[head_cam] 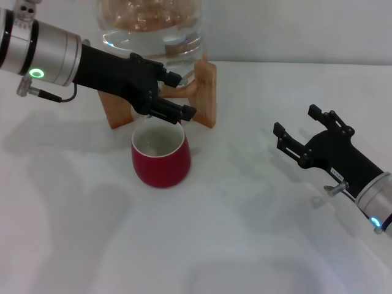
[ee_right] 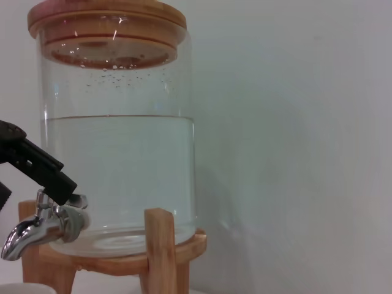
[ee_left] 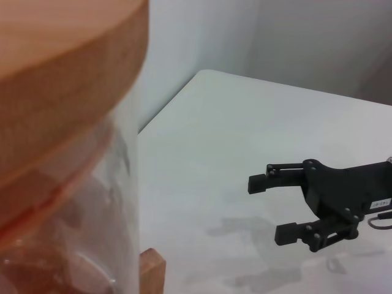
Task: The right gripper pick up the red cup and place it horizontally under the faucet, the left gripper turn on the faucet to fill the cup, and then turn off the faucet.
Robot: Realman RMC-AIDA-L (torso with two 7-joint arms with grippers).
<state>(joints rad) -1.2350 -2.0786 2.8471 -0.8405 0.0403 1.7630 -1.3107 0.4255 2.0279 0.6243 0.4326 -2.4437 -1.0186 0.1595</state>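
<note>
Jaws: left gripper [head_cam: 184, 110] at faucet [ee_right: 43, 223] | red cup [head_cam: 160, 155] below | right gripper [head_cam: 297, 131] apart, spread

Left arm reaches in from the left, green light glowing on its silver wrist, and the left gripper [head_cam: 174, 98] sits out in front of the body with its black fingers wide open. The right gripper [head_cam: 297, 128] hangs well off to the right, fingers spread apart, pointing up-left, blue light showing.
</note>
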